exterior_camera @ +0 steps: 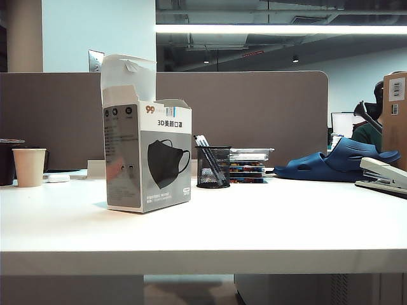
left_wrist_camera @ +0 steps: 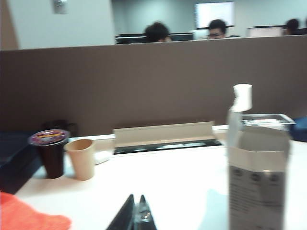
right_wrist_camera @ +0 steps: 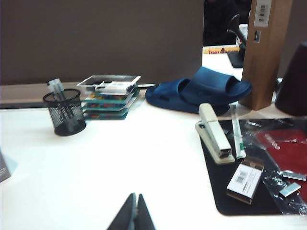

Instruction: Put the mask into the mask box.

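Both hands are closed and empty: the left hand hovers high over the desk with the mask box ahead and to one side, flap up; the right hand faces a pen cup. No mask shows anywhere, so it is likely already inside, the flap unclosed.

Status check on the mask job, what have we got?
Left gripper and right gripper shut, empty, high over the table. Mask box upright, flap open. Loose mask not in view. Nothing blocking the box.
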{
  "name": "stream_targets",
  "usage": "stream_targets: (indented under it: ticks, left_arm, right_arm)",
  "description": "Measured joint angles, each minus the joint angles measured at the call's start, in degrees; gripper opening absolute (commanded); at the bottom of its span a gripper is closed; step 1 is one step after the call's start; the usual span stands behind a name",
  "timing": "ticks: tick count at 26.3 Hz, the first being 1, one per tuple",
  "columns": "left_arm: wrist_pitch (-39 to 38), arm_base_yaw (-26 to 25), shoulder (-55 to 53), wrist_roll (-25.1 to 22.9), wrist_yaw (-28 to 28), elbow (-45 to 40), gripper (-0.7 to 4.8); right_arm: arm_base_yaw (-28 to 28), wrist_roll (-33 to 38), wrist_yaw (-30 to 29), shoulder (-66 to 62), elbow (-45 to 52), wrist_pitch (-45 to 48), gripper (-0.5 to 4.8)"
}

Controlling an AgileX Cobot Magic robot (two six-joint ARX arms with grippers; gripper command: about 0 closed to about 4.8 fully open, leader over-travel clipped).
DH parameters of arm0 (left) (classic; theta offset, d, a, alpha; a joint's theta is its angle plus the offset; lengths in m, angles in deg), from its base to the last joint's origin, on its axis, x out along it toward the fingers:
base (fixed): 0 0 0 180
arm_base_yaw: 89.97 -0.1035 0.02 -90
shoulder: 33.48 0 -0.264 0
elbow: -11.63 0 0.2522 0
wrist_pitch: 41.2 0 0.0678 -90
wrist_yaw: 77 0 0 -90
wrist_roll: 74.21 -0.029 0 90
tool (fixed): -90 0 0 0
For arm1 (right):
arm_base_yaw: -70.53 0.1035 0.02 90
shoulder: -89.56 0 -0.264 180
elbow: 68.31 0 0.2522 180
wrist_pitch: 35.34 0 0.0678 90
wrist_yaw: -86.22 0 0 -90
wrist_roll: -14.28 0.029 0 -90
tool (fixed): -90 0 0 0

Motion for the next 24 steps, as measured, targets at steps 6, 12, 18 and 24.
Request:
stream_targets:
  ticks: [6, 12, 18, 24]
  left_arm:
    - [11.32, 0.0, 0.02, 3.65, 2.67, -8.44, -0.06]
    - [12.13, 0.0, 0.0, 3.87, 2.86, -13.42, -0.06]
    - [11.76, 0.0, 0.0, 3.87, 2.84, -14.23, -0.05]
    - [10.43, 0.0, 0.0, 4.94, 2.84, -14.23, -0.05]
  right_arm:
    - [0.0, -0.02, 0.07, 0.0, 7.74, 11.26, -0.09]
    - [0.0, -0.15, 0.59, 0.0, 13.09, 17.46, -0.09]
    - [0.0, -0.44, 2.73, 0.0, 13.11, 18.1, 0.04]
    - [0.0, -0.48, 2.67, 0.0, 13.11, 18.08, 0.03]
